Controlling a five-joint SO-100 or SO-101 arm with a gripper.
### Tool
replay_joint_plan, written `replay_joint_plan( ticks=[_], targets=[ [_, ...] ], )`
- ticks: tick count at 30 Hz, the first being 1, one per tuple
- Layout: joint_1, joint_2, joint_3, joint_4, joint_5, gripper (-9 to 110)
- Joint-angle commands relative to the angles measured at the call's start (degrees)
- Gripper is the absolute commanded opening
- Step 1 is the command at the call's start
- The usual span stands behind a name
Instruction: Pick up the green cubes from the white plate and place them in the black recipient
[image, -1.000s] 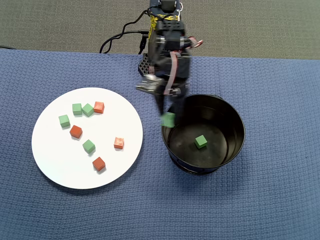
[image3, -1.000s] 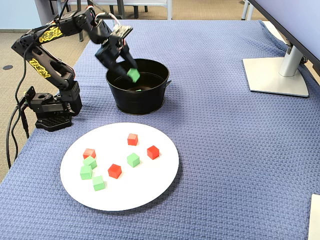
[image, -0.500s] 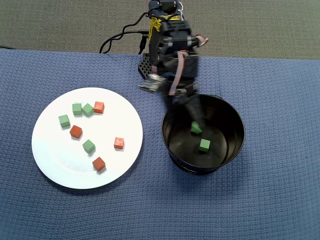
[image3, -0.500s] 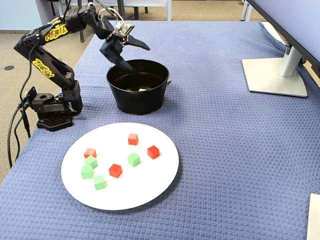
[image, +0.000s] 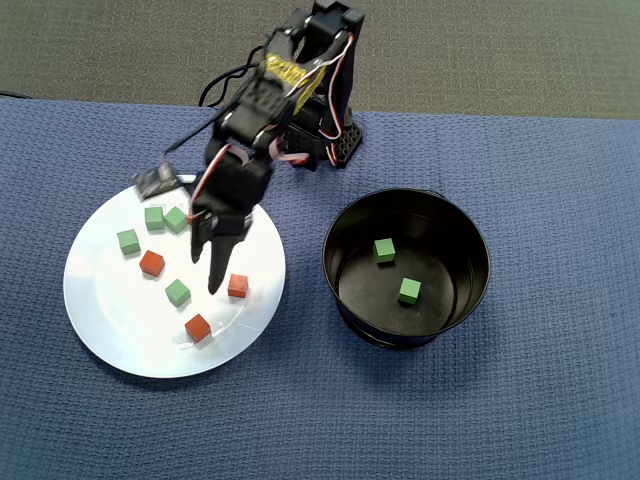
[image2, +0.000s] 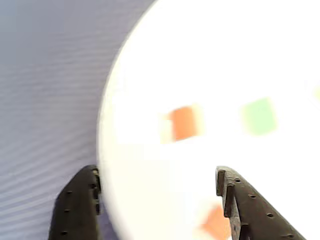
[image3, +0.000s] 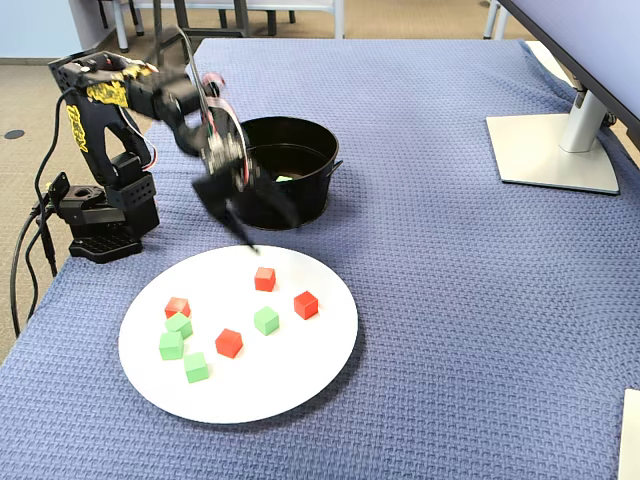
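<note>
Over the white plate (image: 110, 320) my gripper (image: 207, 270) hangs open and empty, fingers pointing down toward the plate's right half. Several green cubes lie on the plate, one (image: 178, 292) just left of the fingertips, others (image: 128, 241) toward the plate's far left. Two green cubes (image: 409, 291) rest inside the black recipient (image: 470, 300). In the wrist view the open gripper (image2: 157, 175) frames the blurred plate edge (image2: 115, 150), with a red-orange cube (image2: 182, 123) and a green cube (image2: 259, 116) ahead. In the fixed view the gripper (image3: 265, 235) is motion-blurred between recipient (image3: 300, 205) and plate (image3: 300, 370).
Red-orange cubes (image: 238, 286) (image: 198, 327) (image: 152, 263) lie among the green ones. The arm's base (image3: 100, 215) and cables stand at the table's edge behind the plate. A monitor foot (image3: 550, 150) stands far right on the blue cloth (image3: 480, 330).
The gripper carried a green cube over the recipient, opened and dropped it in beside the first one, then swung back empty over the plate.
</note>
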Motion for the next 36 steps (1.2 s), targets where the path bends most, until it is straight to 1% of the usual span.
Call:
replay_joint_plan(
  ticks=[1, 5, 6, 8, 15, 16, 36],
  targets=[
    [3.7, -6.2, -4.7, -4.6, -9.0, 26],
    [5.1, -7.8, 0.7, -12.6, -28.2, 29],
    [5.3, -8.0, 1.8, -13.4, -31.7, 28],
    [5.6, -8.5, 2.9, -15.4, -35.7, 28],
    [7.1, -9.8, 4.2, -17.2, -39.8, 28],
    [7.1, -10.1, 4.7, -18.6, -39.5, 28],
    [7.9, -17.9, 1.8, -21.5, -40.5, 27]
  ],
)
